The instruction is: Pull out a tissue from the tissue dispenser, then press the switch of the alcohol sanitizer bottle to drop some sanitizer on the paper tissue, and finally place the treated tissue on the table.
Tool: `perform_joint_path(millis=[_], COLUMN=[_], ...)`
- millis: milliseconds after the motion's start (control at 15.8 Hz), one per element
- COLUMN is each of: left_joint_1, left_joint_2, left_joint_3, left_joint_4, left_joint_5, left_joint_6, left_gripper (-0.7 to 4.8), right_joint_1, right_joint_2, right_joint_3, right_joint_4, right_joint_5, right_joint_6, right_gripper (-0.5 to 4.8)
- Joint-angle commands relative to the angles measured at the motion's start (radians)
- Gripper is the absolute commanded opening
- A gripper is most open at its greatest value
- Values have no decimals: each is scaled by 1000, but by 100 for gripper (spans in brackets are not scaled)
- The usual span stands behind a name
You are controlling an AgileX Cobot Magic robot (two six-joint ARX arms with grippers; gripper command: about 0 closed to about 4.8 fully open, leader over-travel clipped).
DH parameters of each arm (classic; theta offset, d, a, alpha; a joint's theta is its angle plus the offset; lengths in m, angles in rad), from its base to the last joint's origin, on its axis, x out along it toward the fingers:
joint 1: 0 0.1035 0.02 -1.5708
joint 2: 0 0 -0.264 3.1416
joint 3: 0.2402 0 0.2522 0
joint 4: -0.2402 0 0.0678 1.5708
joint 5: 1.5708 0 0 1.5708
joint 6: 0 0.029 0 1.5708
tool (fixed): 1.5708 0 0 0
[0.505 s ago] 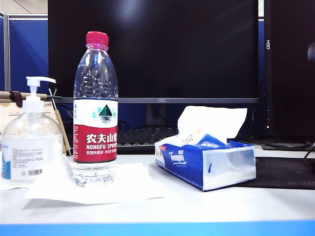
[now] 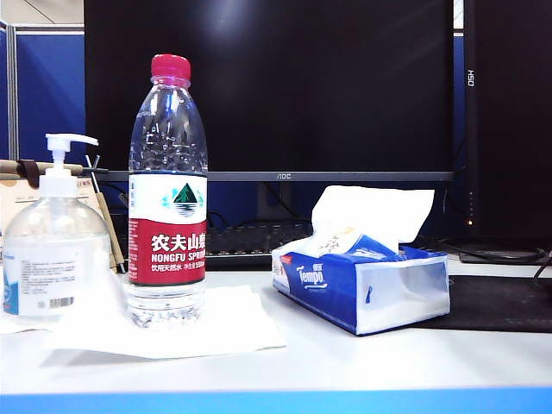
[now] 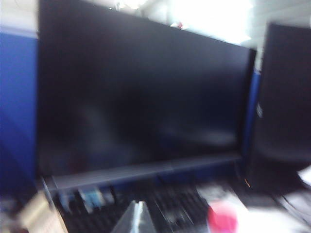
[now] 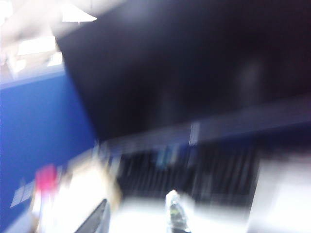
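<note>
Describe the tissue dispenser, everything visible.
The tissue dispenser is a soft rectangular blue-and-white plastic pack with "Tempo" printed on its long side and a translucent whitish end panel facing the camera. It lies flat on the white table, angled, right of the red-capped water bottle, its right end at the black mat. A white tuft stands from its top opening. No pincer touches it.

On the white bench (image 2: 345, 366), the clear pump bottle (image 2: 53, 250) stands left, the red-capped water bottle (image 2: 167, 198) beside it on a flat white sheet (image 2: 224, 323), the blue tissue pack (image 2: 362, 289) right.

Neither set of jaws shows in the exterior view; the wrist views are blurred.
</note>
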Motion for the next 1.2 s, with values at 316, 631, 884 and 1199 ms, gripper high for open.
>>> perform_joint_path(millis=[316, 631, 884, 1199], left_joint_1=[1, 3, 3, 3], left_joint_2=[687, 744, 757, 787], left_joint_3=[338, 332, 319, 309], left_joint_4=[7, -109, -176, -185], left_joint_5=[122, 118, 117, 114], left_joint_6=[50, 147, 190, 226], left_gripper=[-6, -6, -6, -6], right_joint_1=[-3, -4, -4, -4], right_joint_2=[703, 970, 1118, 1358], right_joint_3=[436, 410, 410, 410], right_joint_4=[-92, -206, -71, 131], right_joint_5=[-64, -76, -155, -259], right_joint_6=[-166, -169, -140, -75], right_gripper=[187, 298, 298, 298])
